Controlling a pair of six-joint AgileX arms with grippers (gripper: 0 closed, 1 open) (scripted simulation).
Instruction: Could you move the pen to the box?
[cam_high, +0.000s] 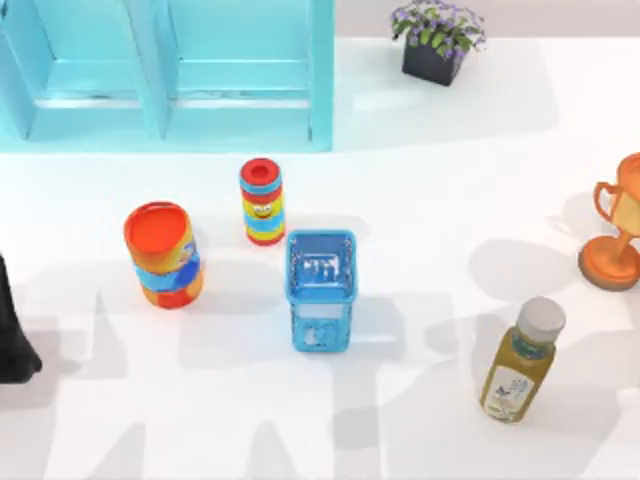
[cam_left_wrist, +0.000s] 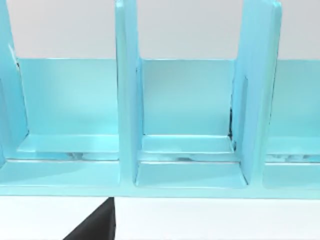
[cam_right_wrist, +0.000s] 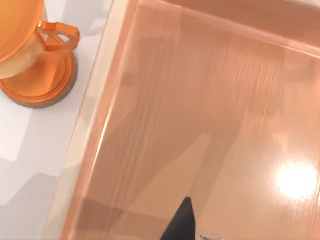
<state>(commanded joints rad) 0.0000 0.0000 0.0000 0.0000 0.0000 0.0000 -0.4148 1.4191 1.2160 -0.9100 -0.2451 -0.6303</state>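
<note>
Top view: white table (cam_high: 440, 200) carrying a teal shelf unit (cam_high: 165, 75) at the far left, a potted plant (cam_high: 437, 40) at the far edge, a striped can (cam_high: 261, 200), an orange-rimmed cup (cam_high: 163, 255) to the can's left, and a blue basket (cam_high: 321, 290) just right of and nearer than the can. A capped bottle of yellow liquid (cam_high: 523, 360) lay tilted toward the near right, and an orange trophy (cam_high: 618, 225) stood at the right edge. The left arm (cam_high: 12, 335) appeared as a dark mass at the table's left edge.

Left wrist view: the left hand (cam_left_wrist: 95, 226) showed as a dark tip facing the shelf unit's open compartments, and whether it was spread or pressed together could not be told.

Right wrist view: the right hand (cam_right_wrist: 182, 224) hung over the floor of a copper-coloured box (cam_right_wrist: 210, 110), whose rim ran just beside the trophy's round base. The hand's state could not be told. A pale sliver (cam_right_wrist: 209, 236) lay just beside the hand's dark tip, above the box floor. Whether this sliver was the pen could not be told.
</note>
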